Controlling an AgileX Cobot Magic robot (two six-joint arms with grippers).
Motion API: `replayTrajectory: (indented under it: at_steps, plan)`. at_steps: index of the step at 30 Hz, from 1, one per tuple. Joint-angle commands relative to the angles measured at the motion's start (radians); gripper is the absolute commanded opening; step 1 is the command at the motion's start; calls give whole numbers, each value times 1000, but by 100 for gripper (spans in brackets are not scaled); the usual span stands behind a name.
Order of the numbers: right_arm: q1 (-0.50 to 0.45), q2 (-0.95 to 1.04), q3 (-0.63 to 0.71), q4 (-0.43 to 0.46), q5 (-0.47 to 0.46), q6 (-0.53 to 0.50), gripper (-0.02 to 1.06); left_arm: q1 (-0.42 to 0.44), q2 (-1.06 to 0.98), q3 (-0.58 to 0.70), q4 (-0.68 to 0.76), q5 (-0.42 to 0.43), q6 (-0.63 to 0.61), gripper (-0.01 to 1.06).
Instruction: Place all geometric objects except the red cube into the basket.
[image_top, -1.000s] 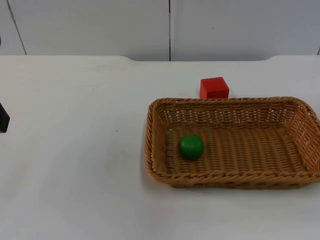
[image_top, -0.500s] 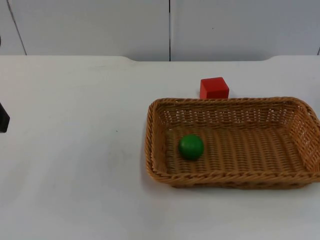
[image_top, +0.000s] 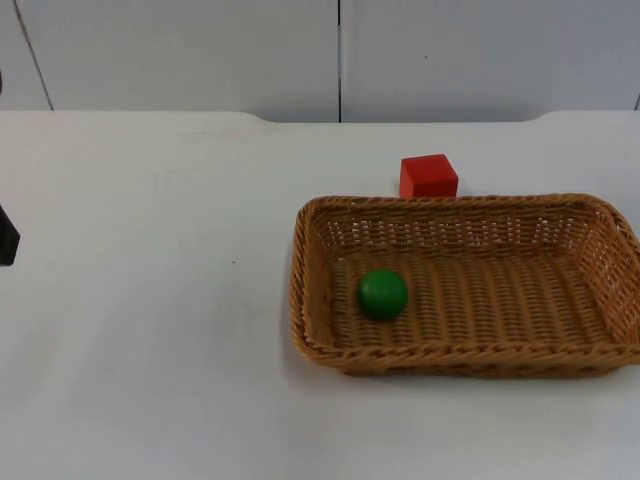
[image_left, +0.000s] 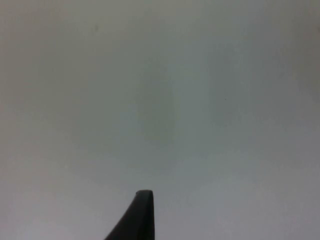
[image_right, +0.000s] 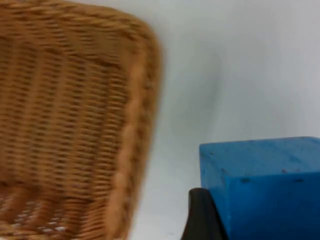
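Nothing moved in the top view since the earlier frames. Green ball (image_top: 383, 294) resting in the left part of the wicker basket (image_top: 300, 290); red cube (image_top: 429, 176) on the table (image_top: 150, 330) just behind the basket's far rim. Wide bare table left of the basket. Left claw (image_left: 142, 215) over bare table, waiting, finger spread impossible to tell. Right claw (image_right: 202, 215) beside the basket's corner, one fingertip against a blue block (image_right: 265, 185); grip impossible to tell.

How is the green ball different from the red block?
The green ball is round; the red block has flat faces and corners. The ball lies inside the basket; the block stands on the table just behind the basket's far rim. Both are plain, one-colour shapes.
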Motion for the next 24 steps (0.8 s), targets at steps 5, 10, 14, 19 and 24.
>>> replayTrajectory:
  at_steps: [5, 10, 14, 19, 24]
  plan:
    - [185, 21, -3, -66, 3, 96, 0, 5, -6, 5, -10, -1, -1, 105]
    - [363, 88, -3, -167, -38, 189, 0, 5, -6, 5, -10, -1, -1, 105]
    - [405, 134, -3, -163, -106, 191, 0, 5, -6, 5, -10, 0, -1, 105]
    - [413, 191, -3, -161, -196, 207, 0, 5, -6, 5, -8, 1, 6, 105]
    - [413, 255, -3, -161, -256, 207, 8, 5, -6, 5, -8, 1, 6, 105]
